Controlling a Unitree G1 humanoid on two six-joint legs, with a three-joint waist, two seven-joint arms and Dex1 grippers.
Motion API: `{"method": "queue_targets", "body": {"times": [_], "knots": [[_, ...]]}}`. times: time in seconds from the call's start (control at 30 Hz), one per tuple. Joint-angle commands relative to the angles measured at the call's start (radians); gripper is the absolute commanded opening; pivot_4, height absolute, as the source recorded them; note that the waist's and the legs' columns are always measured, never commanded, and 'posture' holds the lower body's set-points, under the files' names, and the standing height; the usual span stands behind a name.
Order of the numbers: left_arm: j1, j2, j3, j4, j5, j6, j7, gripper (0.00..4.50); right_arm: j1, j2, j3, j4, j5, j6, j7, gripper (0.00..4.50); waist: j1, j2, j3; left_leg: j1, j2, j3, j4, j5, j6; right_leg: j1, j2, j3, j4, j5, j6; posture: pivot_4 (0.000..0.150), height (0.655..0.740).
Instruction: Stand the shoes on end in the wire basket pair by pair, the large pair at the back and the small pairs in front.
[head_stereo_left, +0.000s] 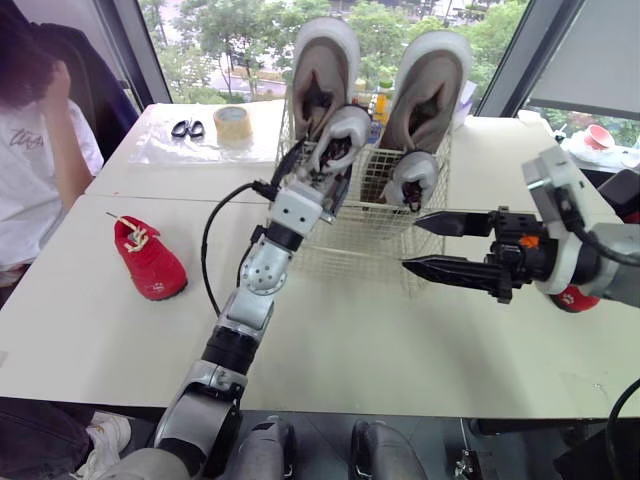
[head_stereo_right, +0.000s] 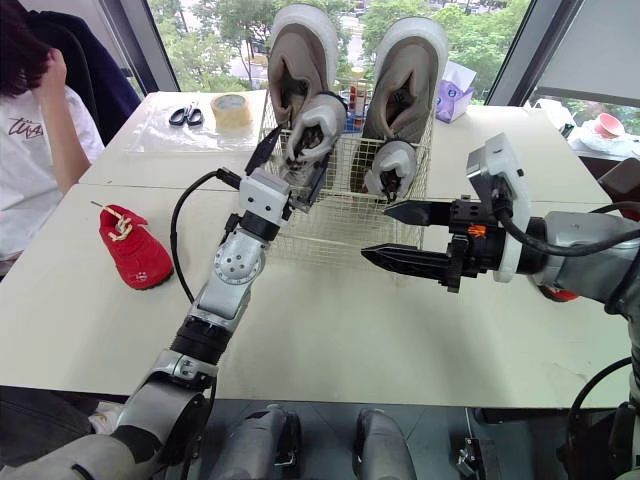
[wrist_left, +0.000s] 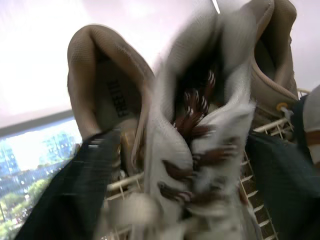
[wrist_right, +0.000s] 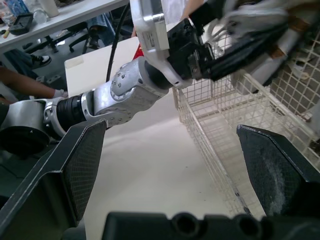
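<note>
Two large beige shoes (head_stereo_left: 322, 70) (head_stereo_left: 428, 85) stand on end at the back of the wire basket (head_stereo_left: 370, 240). In front of them, on the right, a small grey shoe (head_stereo_left: 412, 178) stands upright. My left gripper (head_stereo_left: 320, 162) is opening around a second small grey shoe (head_stereo_left: 340, 135), letting it go at the basket's front left, partly above the rim. In the left wrist view this shoe (wrist_left: 200, 150) with brown laces sits between the dark fingers (wrist_left: 75, 195). My right gripper (head_stereo_left: 412, 245) hangs open and empty just in front of the basket's right side.
A small red shoe (head_stereo_left: 150, 260) lies on the table at the left. Another red shoe (head_stereo_left: 572, 298) peeks out behind my right arm. Scissors (head_stereo_left: 187, 128) and a tape roll (head_stereo_left: 232, 122) lie behind the basket's left. A person (head_stereo_left: 35, 150) sits at the far left.
</note>
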Motion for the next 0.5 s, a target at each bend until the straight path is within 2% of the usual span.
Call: {"method": "queue_targets", "body": {"times": [0.03,0.3,0.4,0.5], "knots": [[0.012,0.031,0.011,-0.211,-0.069,0.124,-0.082,4.44,-0.021,-0.005,-0.009,0.002,-0.029,-0.04,0.015,4.5,-0.002,0.0,0.0,0.0,0.0,0.0,0.0,0.0,0.0,0.0,0.0,0.0,0.0,0.0,0.0,0.15,0.74],[0.082,0.215,0.09,-0.59,-0.296,0.541,-0.287,4.44,0.03,-0.008,-0.041,0.019,-0.07,-0.06,0.043,4.5,-0.001,0.002,-0.001,0.001,0.001,0.0,0.0,0.0,-0.001,0.0,0.001,0.0,0.001,0.0,0.0,0.15,0.74],[0.041,0.303,0.207,-0.688,-0.531,0.845,-0.333,4.44,0.097,0.035,-0.126,0.059,-0.139,-0.124,-0.016,4.5,0.0,0.002,-0.001,0.001,0.0,-0.002,0.0,0.001,-0.001,0.002,0.001,0.0,0.0,0.0,0.0,0.15,0.74],[-0.006,0.394,0.35,-0.701,-0.798,1.087,-0.365,4.44,0.161,0.148,-0.281,0.163,-0.304,-0.325,-0.134,4.5,-0.001,0.002,-0.001,0.001,0.0,-0.003,0.001,0.001,-0.002,0.003,0.002,0.0,0.0,-0.001,0.0,0.15,0.74]]}}
